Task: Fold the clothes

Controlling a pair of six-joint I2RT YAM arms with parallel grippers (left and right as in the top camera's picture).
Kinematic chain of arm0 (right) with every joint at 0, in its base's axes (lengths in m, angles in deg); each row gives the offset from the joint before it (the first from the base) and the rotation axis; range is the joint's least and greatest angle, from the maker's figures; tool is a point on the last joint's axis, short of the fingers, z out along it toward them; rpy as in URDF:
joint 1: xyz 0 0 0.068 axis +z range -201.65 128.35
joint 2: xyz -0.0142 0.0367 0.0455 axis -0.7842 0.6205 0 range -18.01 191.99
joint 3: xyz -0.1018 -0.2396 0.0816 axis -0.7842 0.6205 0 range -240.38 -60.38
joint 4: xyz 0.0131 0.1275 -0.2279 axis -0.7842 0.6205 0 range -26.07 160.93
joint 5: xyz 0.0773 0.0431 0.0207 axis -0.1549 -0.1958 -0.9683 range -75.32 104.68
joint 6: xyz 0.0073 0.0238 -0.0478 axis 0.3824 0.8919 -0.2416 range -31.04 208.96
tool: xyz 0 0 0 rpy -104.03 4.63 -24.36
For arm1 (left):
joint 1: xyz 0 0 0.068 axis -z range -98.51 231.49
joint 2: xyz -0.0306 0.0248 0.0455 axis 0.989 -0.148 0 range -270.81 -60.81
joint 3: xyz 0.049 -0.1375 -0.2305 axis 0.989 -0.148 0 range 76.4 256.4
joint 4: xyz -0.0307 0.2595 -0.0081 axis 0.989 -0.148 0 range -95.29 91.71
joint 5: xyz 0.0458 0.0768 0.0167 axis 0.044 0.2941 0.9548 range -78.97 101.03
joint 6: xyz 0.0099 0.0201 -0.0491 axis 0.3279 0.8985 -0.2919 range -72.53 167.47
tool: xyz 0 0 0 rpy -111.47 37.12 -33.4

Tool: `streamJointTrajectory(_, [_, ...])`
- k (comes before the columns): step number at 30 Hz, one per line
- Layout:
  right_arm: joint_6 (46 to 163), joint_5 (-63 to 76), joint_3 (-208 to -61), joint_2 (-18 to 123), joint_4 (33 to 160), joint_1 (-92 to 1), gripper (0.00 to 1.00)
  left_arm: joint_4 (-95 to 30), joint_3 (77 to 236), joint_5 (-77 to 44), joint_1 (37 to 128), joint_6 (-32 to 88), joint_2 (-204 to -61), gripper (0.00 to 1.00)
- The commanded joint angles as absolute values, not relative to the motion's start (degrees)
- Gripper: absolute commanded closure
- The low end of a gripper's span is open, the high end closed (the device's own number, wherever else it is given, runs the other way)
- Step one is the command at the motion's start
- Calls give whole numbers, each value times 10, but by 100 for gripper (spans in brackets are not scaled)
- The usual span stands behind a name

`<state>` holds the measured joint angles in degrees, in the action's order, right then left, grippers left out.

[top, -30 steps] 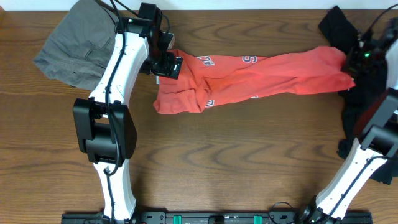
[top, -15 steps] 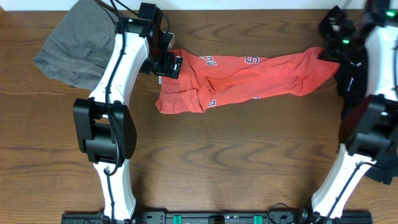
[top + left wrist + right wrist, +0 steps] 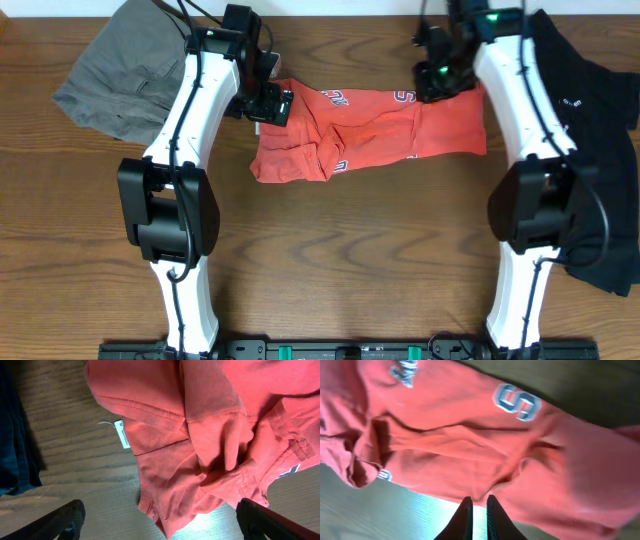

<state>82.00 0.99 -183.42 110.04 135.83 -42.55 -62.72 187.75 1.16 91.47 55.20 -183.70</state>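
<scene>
The coral-red T-shirt (image 3: 375, 125) lies bunched in a long strip across the far middle of the tabletop (image 3: 350, 250). Its left end is crumpled into folds and its right end lies flatter, with bits of white-and-dark lettering (image 3: 516, 402) showing near the far edge. A small white tag (image 3: 121, 433) pokes out from a seam onto the wood. My left hand (image 3: 268, 102) hovers at the shirt's left end, spread wide with nothing in it. From that wrist I see both fingertips (image 3: 65, 519) well apart, the crumpled cloth between and below them. My right hand (image 3: 440, 80) is over the shirt's right part, near the far edge. Its fingers (image 3: 465, 515) stand almost together with only a thin slit between them, their tips at the shirt's hem, and I cannot tell whether any cloth is caught there. At the far left corner sit the grey-khaki shorts (image 3: 125, 70) in a heap, apart from the T-shirt. A black shirt (image 3: 590, 130) is spread along the right side, just beside my right arm.
</scene>
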Motion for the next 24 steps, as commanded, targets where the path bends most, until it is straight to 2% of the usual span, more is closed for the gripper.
streamJointTrajectory(1, [824, 25, -1838, 1121, 1351, -399, 90, -628, 1891, 17, 914, 558, -1818, 2])
streamJointTrajectory(5, [825, 25, -1838, 1143, 1353, -378, 90, -626, 1891, 17, 914, 558, -1818, 2])
streamJointTrajectory(13, [827, 27, -1851, 1143, 1350, -384, 60, -624, 1889, 16, 914, 558, -1818, 2])
streamJointTrajectory(19, [827, 27, -1891, 1134, 1381, -415, 47, -613, 1857, -30, 914, 558, -1827, 2])
streamJointTrajectory(24, [829, 27, -1940, 1132, 1420, -447, 44, -581, 1817, -36, 914, 558, -1833, 2])
